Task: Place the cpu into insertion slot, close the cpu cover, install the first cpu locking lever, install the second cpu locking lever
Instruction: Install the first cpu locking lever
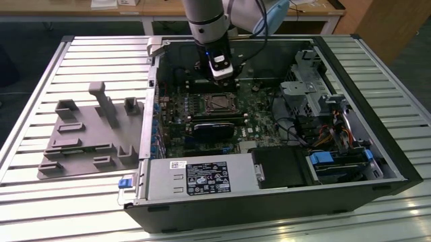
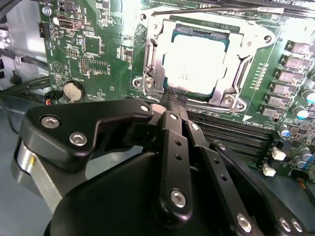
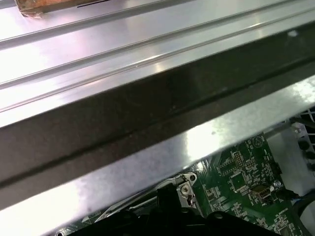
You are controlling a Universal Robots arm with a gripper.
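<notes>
Exterior view: slatted metal worktop (image 1: pixel 81 196) carries an open computer case (image 1: pixel 377 151); gripper (image 1: pixel 221 83) hangs above the insertion slot (image 1: pixel 219 103) near the case's far wall. Second wrist view: cpu (image 2: pixel 196 61) sits in the slot, cpu cover (image 2: pixel 156 64) closed around it. Fingers are fully shut.

The arm (image 1: pixel 205 20) comes down nearly upright from above, its grey cylindrical segment ending in a black wrist section (image 1: pixel 217 63) with a white block on its side. In the second wrist view the gripper (image 2: pixel 174 101) points down and away from the camera, its black linkage bars converging so the two fingertips (image 2: pixel 171 94) sit drawn close together, nothing visible between them.
</notes>
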